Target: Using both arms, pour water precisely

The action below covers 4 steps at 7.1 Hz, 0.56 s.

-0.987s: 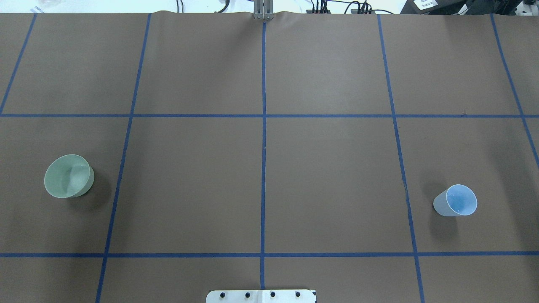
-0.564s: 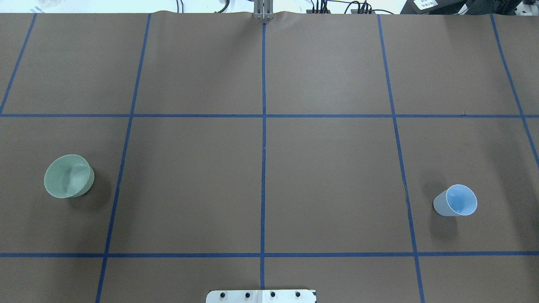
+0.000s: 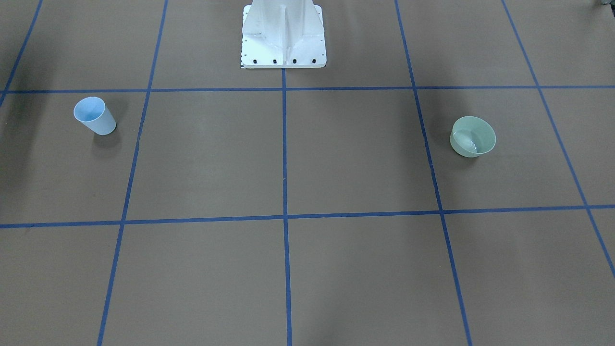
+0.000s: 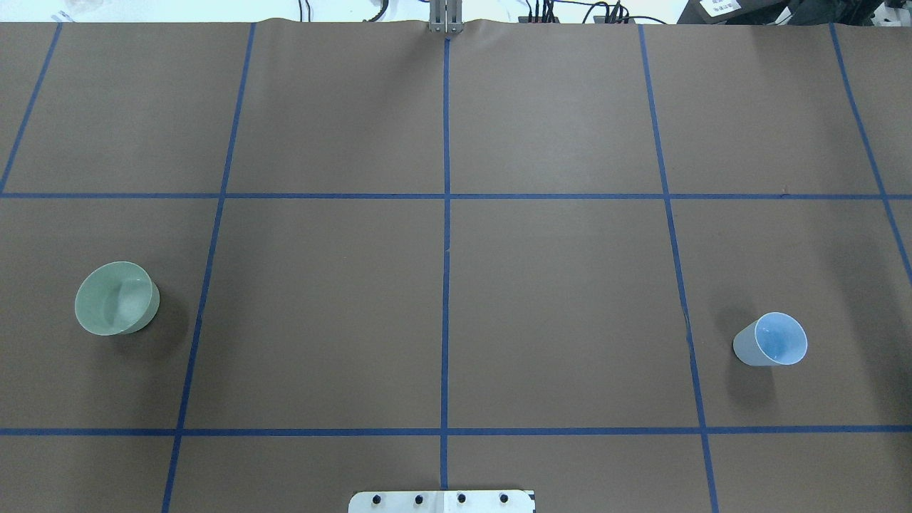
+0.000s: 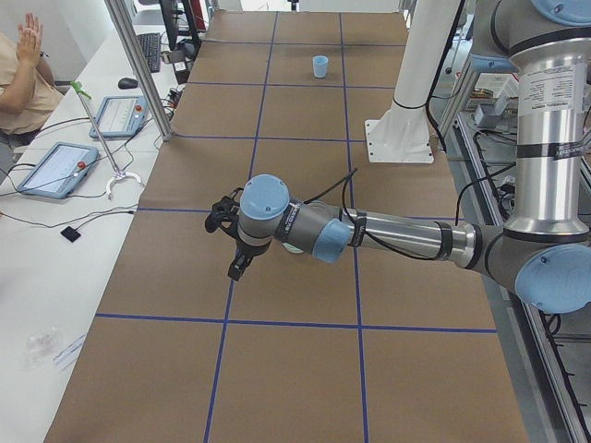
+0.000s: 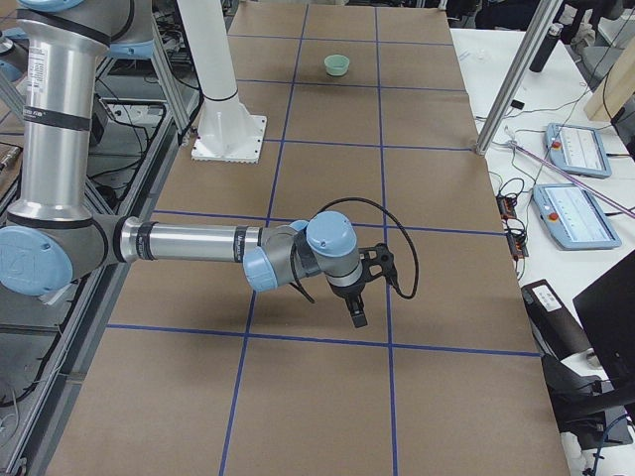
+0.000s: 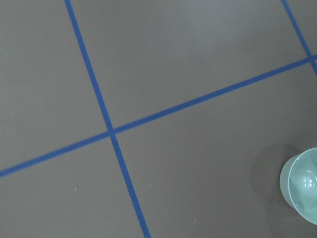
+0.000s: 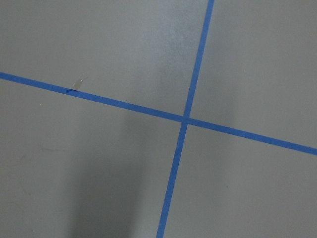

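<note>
Arms, 2 alike: stretching out level and low over the brown table [image 4: 556, 285], left arm [image 5: 397, 235] at one end, right arm [image 6: 189, 243] at the other. Left gripper [image 5: 236, 268] and right gripper [image 6: 357, 315]: pointing down, hanging above the table; both wide open. Blue cup [image 4: 773, 340]: standing upright on the robot's right side. Green bowl [image 4: 116, 298]: sitting well apart from it, on the robot's left.

White pedestal [image 3: 283, 43] on blue-taped table [image 3: 360, 158]
</note>
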Tool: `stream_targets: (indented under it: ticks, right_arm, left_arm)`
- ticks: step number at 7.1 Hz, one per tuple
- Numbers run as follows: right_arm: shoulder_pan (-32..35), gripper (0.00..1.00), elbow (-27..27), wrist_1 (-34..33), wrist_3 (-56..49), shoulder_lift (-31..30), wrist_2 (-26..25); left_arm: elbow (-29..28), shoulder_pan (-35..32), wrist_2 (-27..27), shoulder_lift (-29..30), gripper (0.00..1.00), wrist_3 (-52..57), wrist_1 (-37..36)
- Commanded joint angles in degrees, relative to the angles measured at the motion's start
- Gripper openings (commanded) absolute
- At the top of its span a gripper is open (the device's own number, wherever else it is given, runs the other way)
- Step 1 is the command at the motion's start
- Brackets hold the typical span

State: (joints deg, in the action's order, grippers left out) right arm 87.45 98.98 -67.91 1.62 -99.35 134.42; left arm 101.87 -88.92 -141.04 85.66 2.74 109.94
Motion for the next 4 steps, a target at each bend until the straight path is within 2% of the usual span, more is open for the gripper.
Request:
stream_targets:
  ticks: [1, 3, 4]
  right_arm:
    - [0.00, 1.00, -0.02, 0.41, 0.23, -0.05, 0.40]
    - [0.00, 1.00, -0.11, 0.41, 0.23, -0.14, 0.40]
    - [0.00, 1.00, -0.11, 0.41, 0.14, -0.14, 0.31]
  left_arm:
    - [-0.09, 4.86, -0.11, -0.49, 1.00, -5.79, 5.80]
    - [0.00, 9.71, 0.68, -1.71, 1.00, -22.70, 11.22]
    - [0.08, 13.04, 3.03, -1.81, 1.00, -27.30, 11.69]
